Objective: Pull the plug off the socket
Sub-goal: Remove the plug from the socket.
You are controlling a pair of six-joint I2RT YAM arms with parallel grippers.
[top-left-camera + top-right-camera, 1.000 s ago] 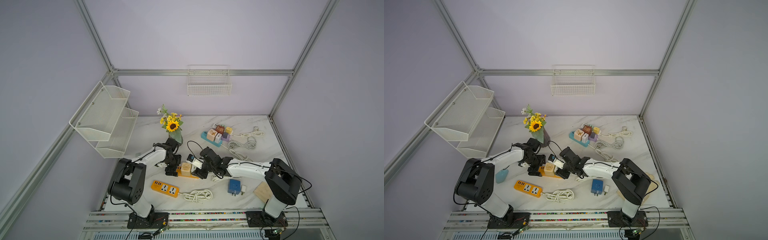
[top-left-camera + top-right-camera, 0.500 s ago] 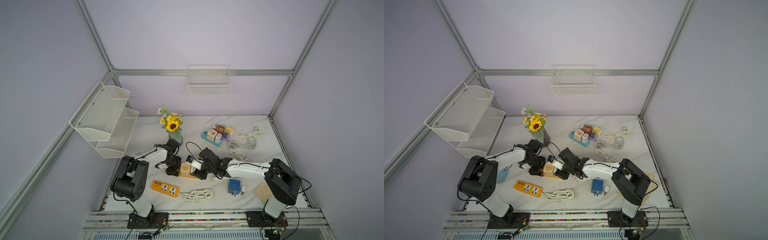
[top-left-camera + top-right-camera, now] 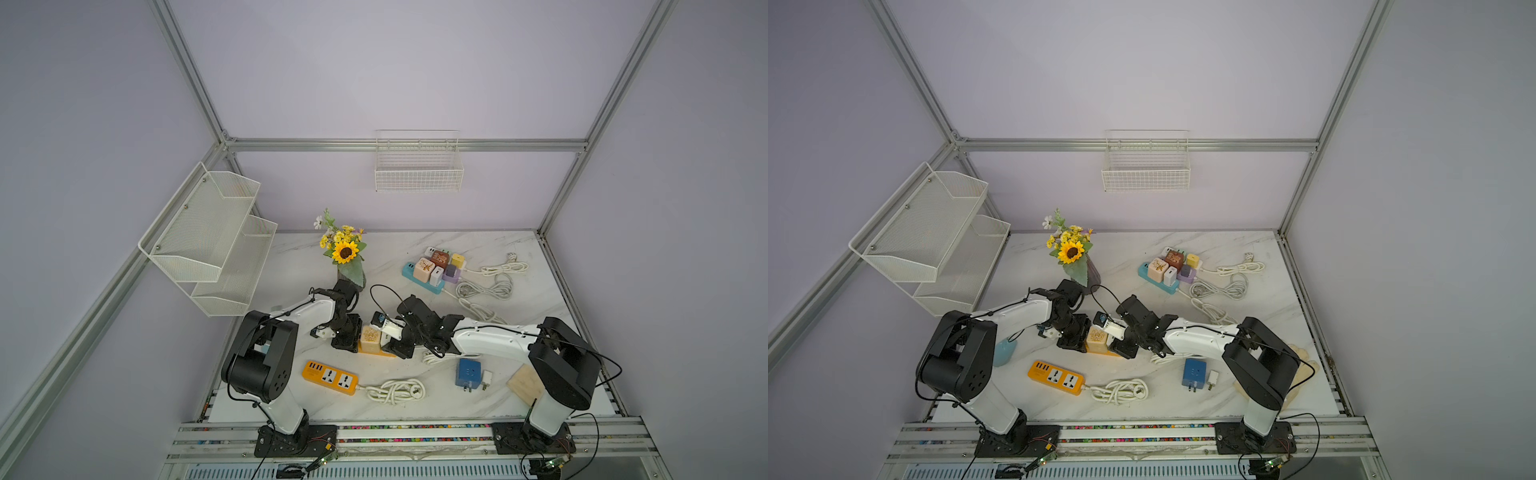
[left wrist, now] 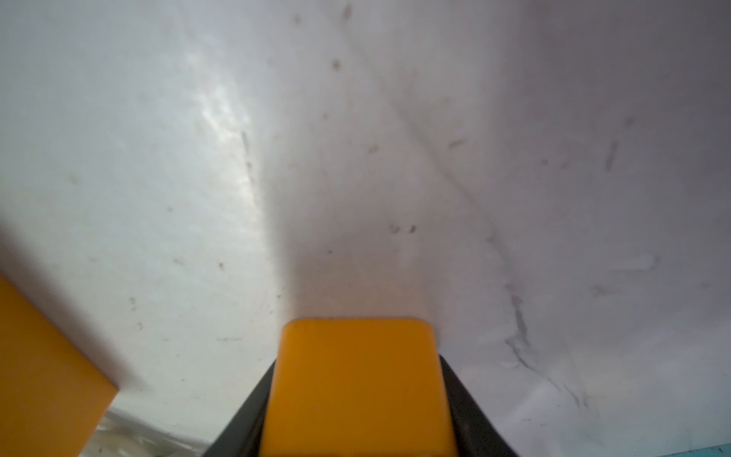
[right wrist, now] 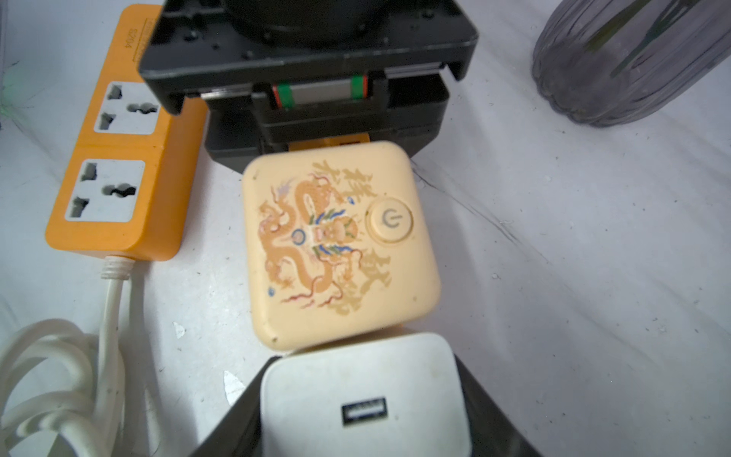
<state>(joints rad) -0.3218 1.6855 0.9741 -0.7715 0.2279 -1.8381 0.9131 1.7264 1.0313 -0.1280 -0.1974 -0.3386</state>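
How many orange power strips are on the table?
2. A loose orange strip lies near the front edge; the plugged orange strip sits mid-table beneath the cream plug. None seems hidden.

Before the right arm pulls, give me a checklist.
1. Grip of left jaws on strip end: ok.
2. Grip of right jaws on charger: ok.
3. Seating of charger: cannot tell, base hidden.
4. Clearance of adapter from right jaws: cannot tell, it sits tight beside the charger.
5. Clearance of spare strip from both arms: ok.
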